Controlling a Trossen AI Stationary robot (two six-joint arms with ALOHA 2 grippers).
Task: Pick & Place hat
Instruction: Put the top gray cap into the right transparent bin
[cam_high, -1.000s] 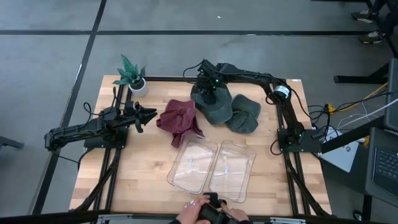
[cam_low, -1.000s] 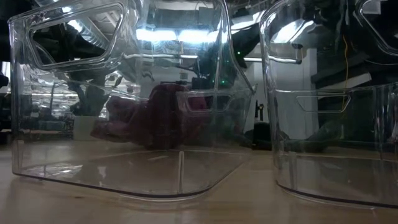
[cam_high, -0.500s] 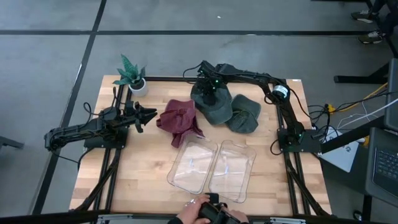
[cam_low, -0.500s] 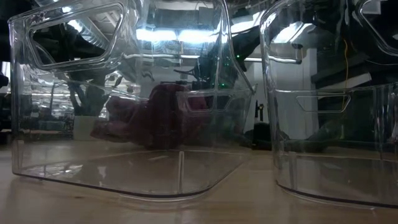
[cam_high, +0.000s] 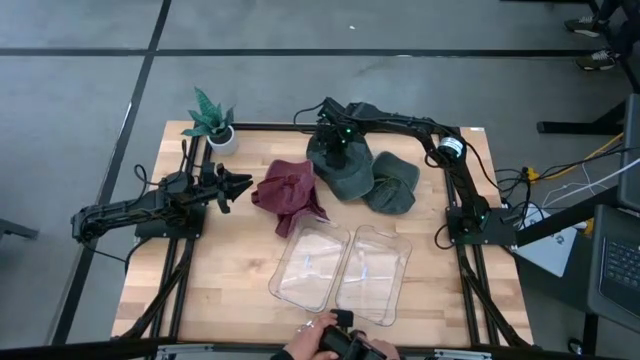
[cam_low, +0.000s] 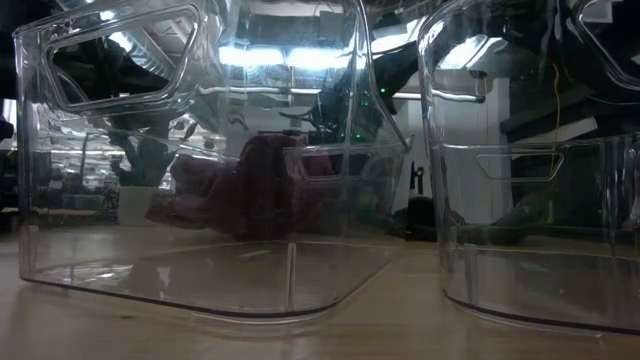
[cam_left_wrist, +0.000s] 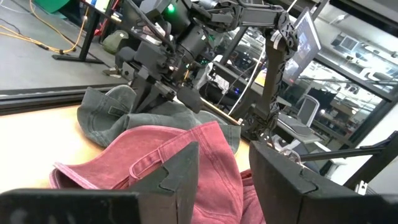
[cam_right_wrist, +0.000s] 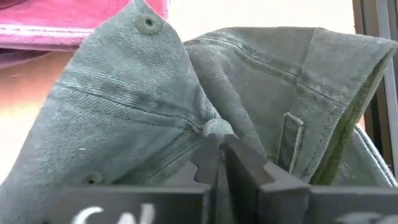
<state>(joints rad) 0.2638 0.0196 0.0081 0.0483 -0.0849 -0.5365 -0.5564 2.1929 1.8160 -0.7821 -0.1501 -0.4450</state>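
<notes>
Hats lay in a row at the far side of the table (cam_high: 230, 270): a grey-green hat (cam_high: 345, 170) sat between a dark red hat (cam_high: 288, 192) and a second green hat (cam_high: 393, 183), all beyond the two clear bins (cam_high: 340, 270). Over the grey-green hat, the right gripper (cam_high: 338, 150) had its fingers (cam_right_wrist: 239, 165) pressed together, pinching a fold of the fabric. Beside the red hat, on the side away from the grey-green one, the left gripper (cam_high: 235, 184) hovered, fingers (cam_left_wrist: 180, 171) spread and holding nothing.
</notes>
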